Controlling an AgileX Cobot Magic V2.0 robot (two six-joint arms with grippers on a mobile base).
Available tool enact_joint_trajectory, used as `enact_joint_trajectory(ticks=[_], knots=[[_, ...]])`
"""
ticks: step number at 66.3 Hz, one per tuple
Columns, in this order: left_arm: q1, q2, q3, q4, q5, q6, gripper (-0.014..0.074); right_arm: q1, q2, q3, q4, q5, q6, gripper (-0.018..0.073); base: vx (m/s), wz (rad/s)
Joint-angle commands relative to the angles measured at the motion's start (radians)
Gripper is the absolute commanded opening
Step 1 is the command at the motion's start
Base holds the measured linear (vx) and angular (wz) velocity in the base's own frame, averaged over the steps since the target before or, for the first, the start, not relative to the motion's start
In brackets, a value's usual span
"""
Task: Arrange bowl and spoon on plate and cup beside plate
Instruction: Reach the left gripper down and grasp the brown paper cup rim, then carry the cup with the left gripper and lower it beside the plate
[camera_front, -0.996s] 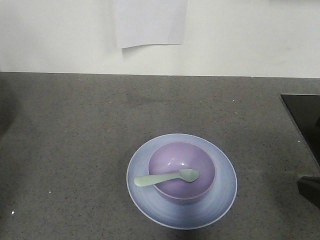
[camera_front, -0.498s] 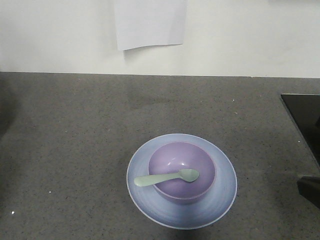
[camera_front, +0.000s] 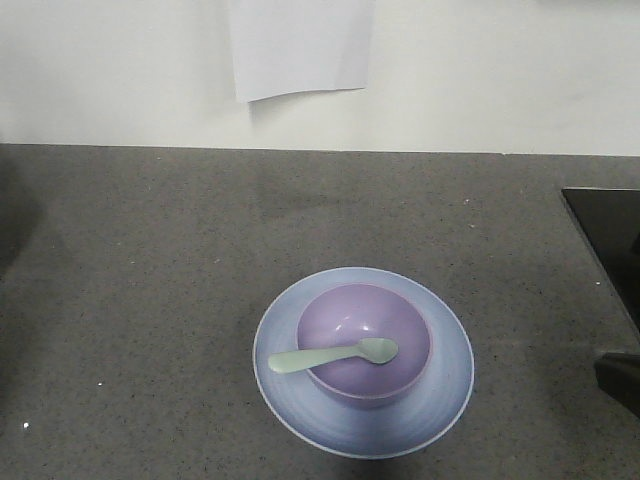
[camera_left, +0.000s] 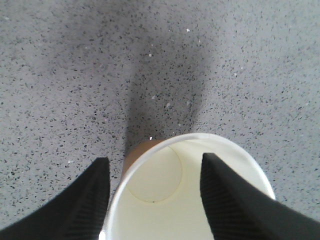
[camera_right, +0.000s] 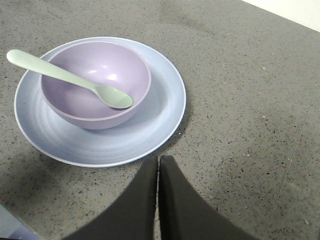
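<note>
The grey speckled worktop (camera_front: 150, 300) carries the pale blue plate (camera_front: 440, 400), with the purple bowl (camera_front: 345, 325) sitting in its middle. The green spoon (camera_front: 330, 355) lies in the bowl, scoop inside and handle sticking out over the rim toward the left. The paper cup (camera_left: 165, 200) shows only in the left wrist view, upright, empty, between the spread jaws of the left gripper (camera_left: 155, 192); whether they actually press its wall is hard to tell. It is out of the front view, so which way the plate lies from it is unclear. The right gripper (camera_right: 158, 200) hangs just beside the plate, jaws closed on nothing.
</note>
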Motion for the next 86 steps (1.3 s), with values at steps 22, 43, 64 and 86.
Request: enact_joint_trajectory(ticks=[22, 43, 64, 86], knots=[[-0.008, -0.038, -0.019, 0.012, 0.005, -0.01, 0.0393, -0.005, 0.004, -0.026, 0.009, -0.061, -0.008, -0.0004, 0.0, 0.0], [-0.008, -0.036, -0.019, 0.012, 0.005, -0.009, 0.0316, -0.005, 0.004, -0.026, 0.009, -0.061, -0.008, -0.0004, 0.0, 0.0], [-0.008, -0.004, -0.019, 0.01, 0.005, -0.009, 0.0252, -0.005, 0.004, -0.026, 0.009, -0.06, -0.008, -0.0004, 0.0, 0.0], [-0.008, -0.02, -0.019, -0.009, 0.005, 0.0, -0.0008, -0.005, 0.004, -0.026, 0.009, -0.06, -0.009, -0.0004, 0.0, 0.0]])
